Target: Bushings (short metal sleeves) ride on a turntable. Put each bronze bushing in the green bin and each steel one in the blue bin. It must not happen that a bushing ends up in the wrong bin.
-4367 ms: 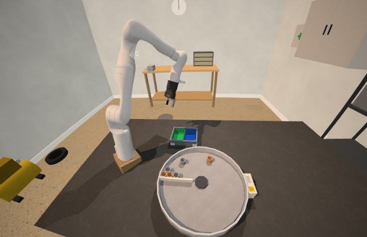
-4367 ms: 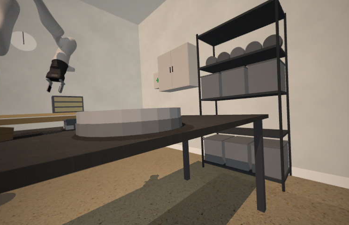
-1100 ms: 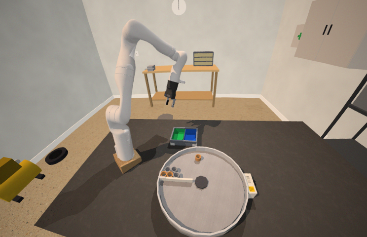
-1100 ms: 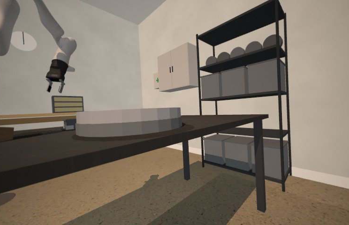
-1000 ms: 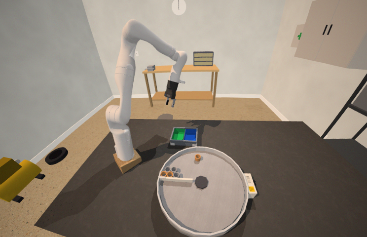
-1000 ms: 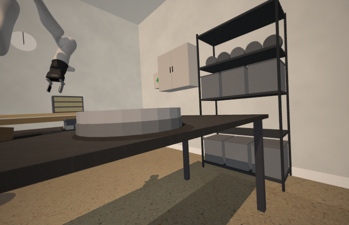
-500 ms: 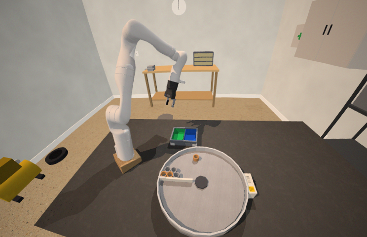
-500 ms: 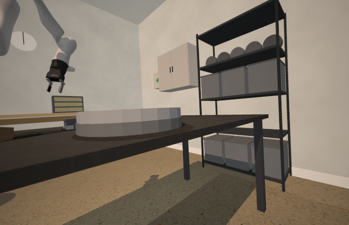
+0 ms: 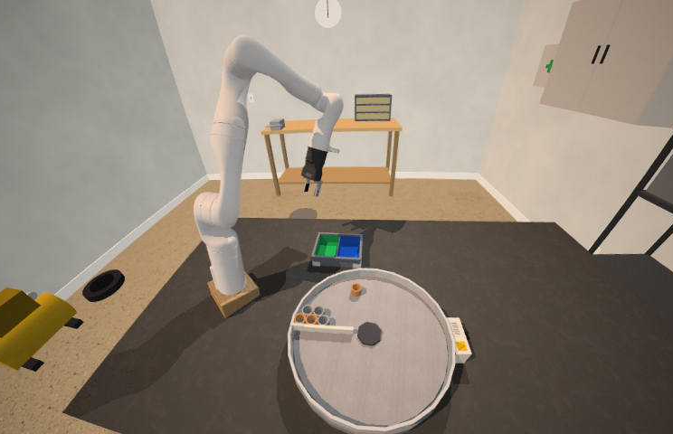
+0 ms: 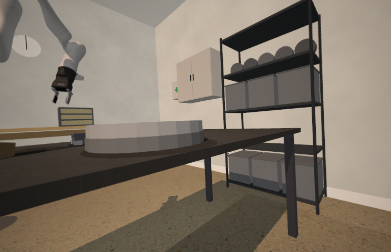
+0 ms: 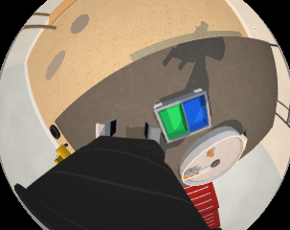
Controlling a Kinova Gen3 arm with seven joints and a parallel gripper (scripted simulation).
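Note:
My gripper (image 9: 311, 190) (image 10: 61, 100) (image 11: 130, 126) is open and empty, high above and behind the bins. The green bin (image 9: 327, 246) (image 11: 173, 120) and the blue bin (image 9: 349, 247) (image 11: 196, 112) sit side by side behind the turntable (image 9: 399, 378) (image 10: 142, 130) (image 11: 229, 154); both look empty. One bronze bushing (image 9: 355, 293) (image 11: 211, 153) stands alone near the turntable's back rim. At its left, against the white bar (image 9: 327, 328), two bronze bushings (image 9: 299, 322) (image 9: 311, 323) and three steel bushings (image 9: 307, 310) (image 9: 318, 310) (image 9: 323, 320) stand bunched. The exterior view hides the bushings behind the rim.
The turntable has a raised rim and a dark centre hub (image 9: 369, 334) (image 11: 214, 163). A white box with a yellow label (image 9: 460, 346) is at its right side. The arm's wooden base block (image 9: 237, 297) stands left of the bins. A workbench (image 9: 342, 125) stands behind the table.

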